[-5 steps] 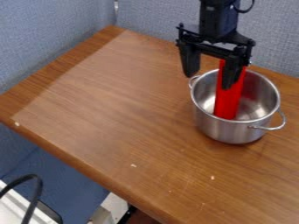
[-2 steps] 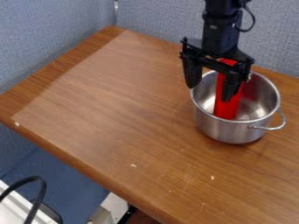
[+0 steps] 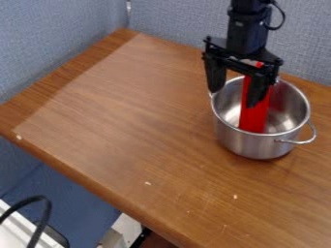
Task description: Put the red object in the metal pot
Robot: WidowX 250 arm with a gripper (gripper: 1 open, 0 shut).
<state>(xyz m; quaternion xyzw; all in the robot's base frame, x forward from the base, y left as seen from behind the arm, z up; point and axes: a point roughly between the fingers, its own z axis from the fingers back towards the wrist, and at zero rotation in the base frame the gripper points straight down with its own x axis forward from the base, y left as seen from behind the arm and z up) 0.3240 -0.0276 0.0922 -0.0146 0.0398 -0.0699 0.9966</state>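
Note:
The red object [image 3: 255, 111] is a bright red bar standing tilted inside the metal pot [image 3: 255, 145], its lower end on the pot's bottom and its upper end rising above the rim. The shiny steel pot sits near the right edge of the wooden table [image 3: 116, 107], with a loop handle [image 3: 308, 138] showing on its right side. My gripper [image 3: 243, 92] points straight down over the pot. It is open, with one dark finger in front of the bar's upper part and the other well to the left of it. I cannot tell whether a finger touches the bar.
A blue-grey wall [image 3: 77, 24] runs behind the table. The table's front edge slants from the left down to the lower right. A black cable [image 3: 33, 208] loops below the table at the lower left.

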